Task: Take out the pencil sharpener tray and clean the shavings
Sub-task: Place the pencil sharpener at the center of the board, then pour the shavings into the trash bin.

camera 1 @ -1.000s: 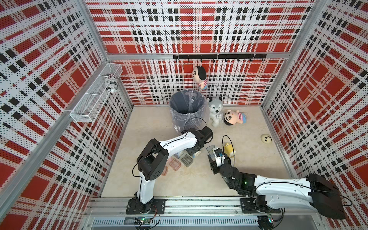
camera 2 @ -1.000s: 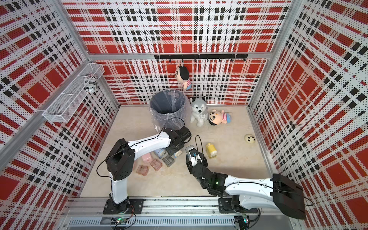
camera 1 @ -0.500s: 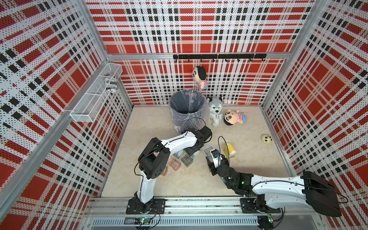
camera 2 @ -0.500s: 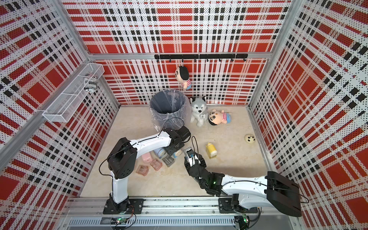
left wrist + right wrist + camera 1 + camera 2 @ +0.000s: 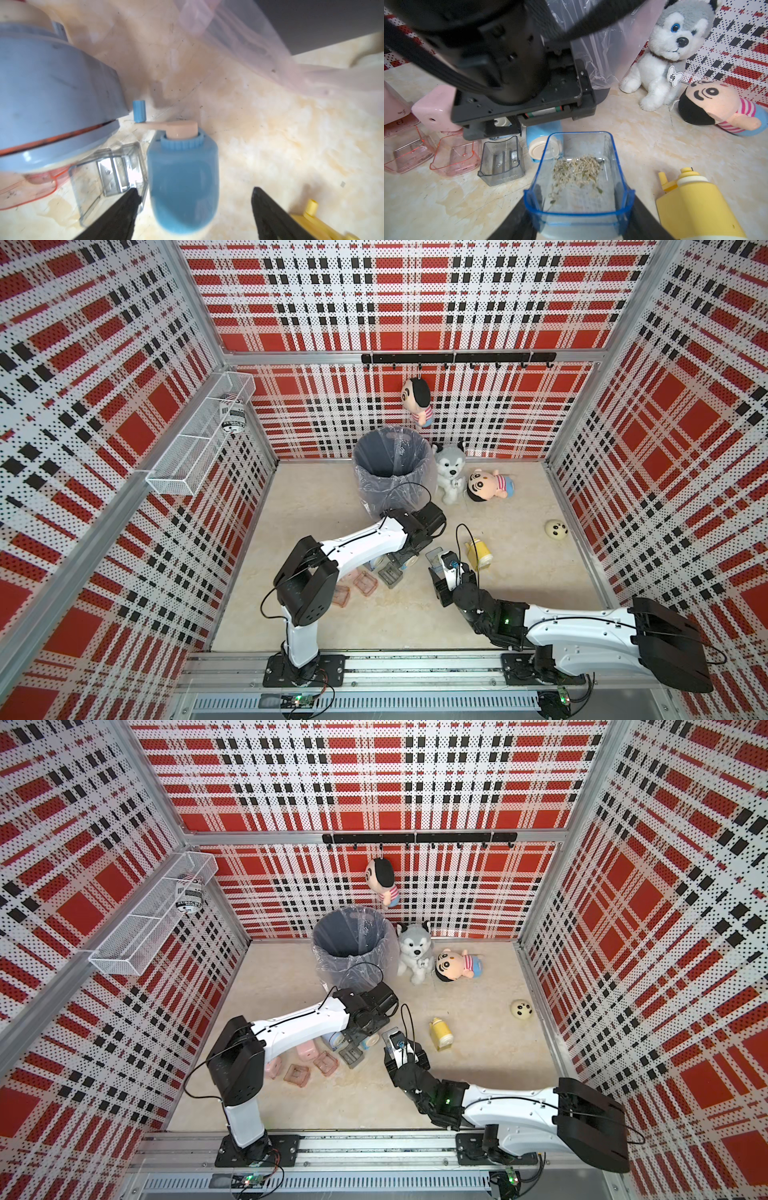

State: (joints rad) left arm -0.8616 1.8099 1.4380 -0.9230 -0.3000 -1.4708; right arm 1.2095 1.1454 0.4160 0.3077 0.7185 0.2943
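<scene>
Clamped in right gripper (image 5: pixel 581 216): blue-rimmed tray (image 5: pixel 609 162) of shavings (image 5: pixel 577 170), already out. Spread wide around blue sharpener (image 5: pixel 180 166), empty: left gripper (image 5: pixel 194 192). Next, likely: tipping over lined bin (image 5: pixel 388 458).

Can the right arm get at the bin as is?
Probably not straight on: the left wrist sits between the bin and the tray held by the right gripper. Going over might work.

Both top views sit high above the front rail (image 5: pixel 415 664), angled down at the whole desk (image 5: pixel 316 506) and back wall (image 5: pixel 415 302), so basically the same picture twice. Left wrist cam is close and low, peeking between its jaws at the blue sharpener (image 5: pixel 182 178). Right wrist cam looks over the tray (image 5: pixel 579 214) toward the husky plush (image 5: pixel 670 52) and catches the blue sharpener too.
</scene>
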